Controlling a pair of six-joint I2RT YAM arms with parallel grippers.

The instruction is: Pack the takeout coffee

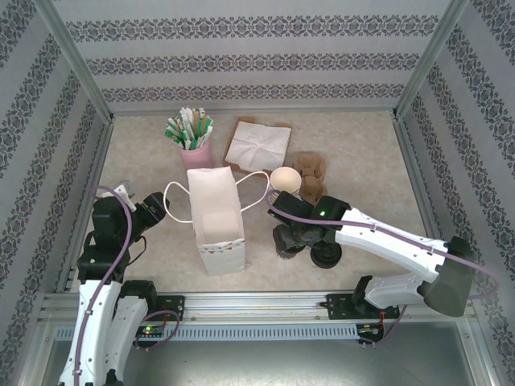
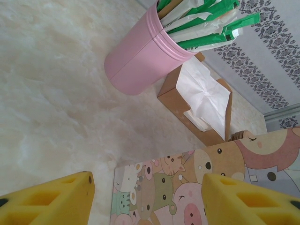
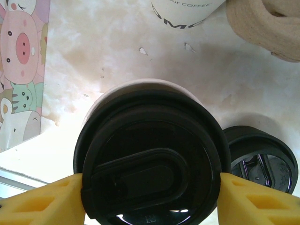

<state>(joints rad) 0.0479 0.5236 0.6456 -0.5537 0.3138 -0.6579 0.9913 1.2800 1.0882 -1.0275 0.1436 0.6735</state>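
Right wrist view shows right pincer [image 3: 151, 193] seemingly clamping the takeout coffee [image 3: 150, 150]; left pincer [image 2: 146, 190] gapes empty.

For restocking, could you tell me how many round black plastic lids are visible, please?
2 lids: one on the cream-white paper cup at the right end effector, one loose beside it; others may be hidden.

Upright black-lidded coffee cup [image 3: 152, 159] beside bag [image 3: 21, 70]
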